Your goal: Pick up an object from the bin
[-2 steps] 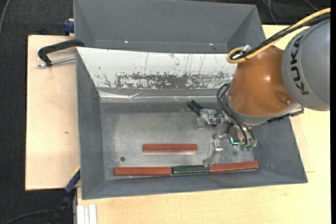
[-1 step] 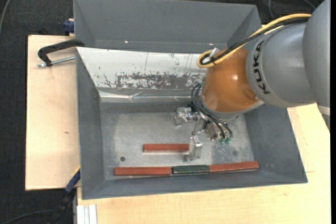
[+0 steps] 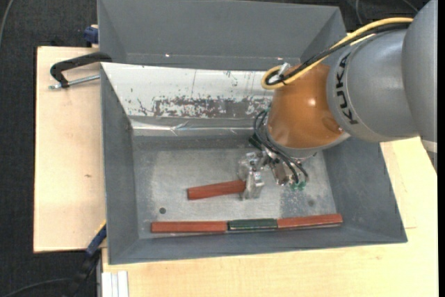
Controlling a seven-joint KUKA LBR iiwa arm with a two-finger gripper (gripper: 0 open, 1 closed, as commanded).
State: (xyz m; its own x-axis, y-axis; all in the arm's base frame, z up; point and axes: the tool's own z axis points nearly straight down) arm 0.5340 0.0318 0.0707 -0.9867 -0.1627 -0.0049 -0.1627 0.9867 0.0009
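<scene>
A: Target position?
B: Red-brown bar (image 3: pixel 215 190) flat on mid-floor, long axis left–right, right end at the gripper (image 3: pixel 252 183).
A: Grip?
B: Open or closed, cannot tell. Bar extends left from it.

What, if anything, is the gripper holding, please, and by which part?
Cannot be told: the gripper sits at the right end of the red bar in mid-bin, but a hold isn't visible.

grey bin (image 3: pixel 174 163) with red block (image 3: pixel 215 190), long red-green bar (image 3: pixel 247 224)
</scene>
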